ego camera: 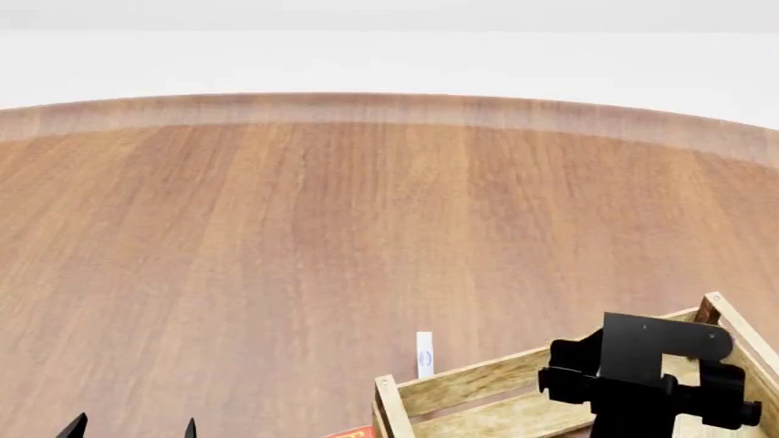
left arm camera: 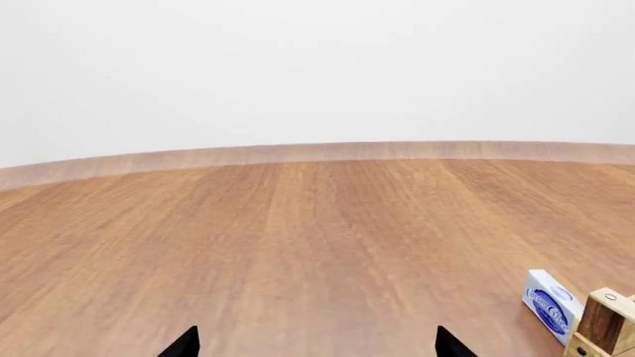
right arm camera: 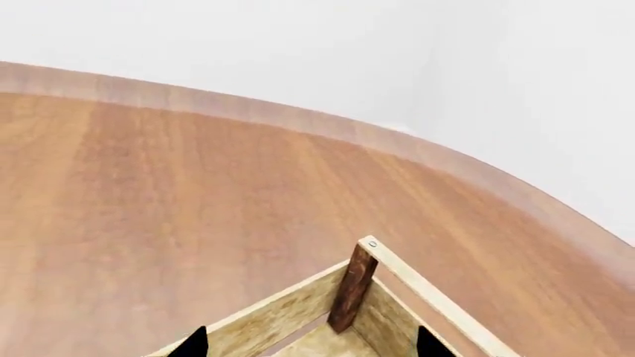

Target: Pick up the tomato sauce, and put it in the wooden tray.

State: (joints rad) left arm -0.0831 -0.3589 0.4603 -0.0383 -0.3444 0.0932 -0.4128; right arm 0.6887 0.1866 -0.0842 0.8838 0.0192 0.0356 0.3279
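Left wrist: left end effector (left arm camera: pixel 315 343) tips spread wide, nothing between them, over bare bench (left arm camera: pixel 297 238). A white-blue box (left arm camera: pixel 552 303) sits just beside a tray (left arm camera: pixel 603 327) corner.

Head: right arm (ego camera: pixel 645 374) hangs over the tray (ego camera: pixel 469 385); red scrap at the bottom edge, unidentifiable.

Right wrist: right end effector (right arm camera: pixel 309 343) tips apart, empty, above the tray (right arm camera: pixel 352 286) corner. Tomato sauce not identifiable in any view.

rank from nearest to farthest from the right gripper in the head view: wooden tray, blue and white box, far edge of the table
1. wooden tray: directly under the right gripper, at the view's lower right.
2. blue and white box: standing just beyond the tray's far-left corner.
3. far edge of the table: across the bare wood, at the view's top.
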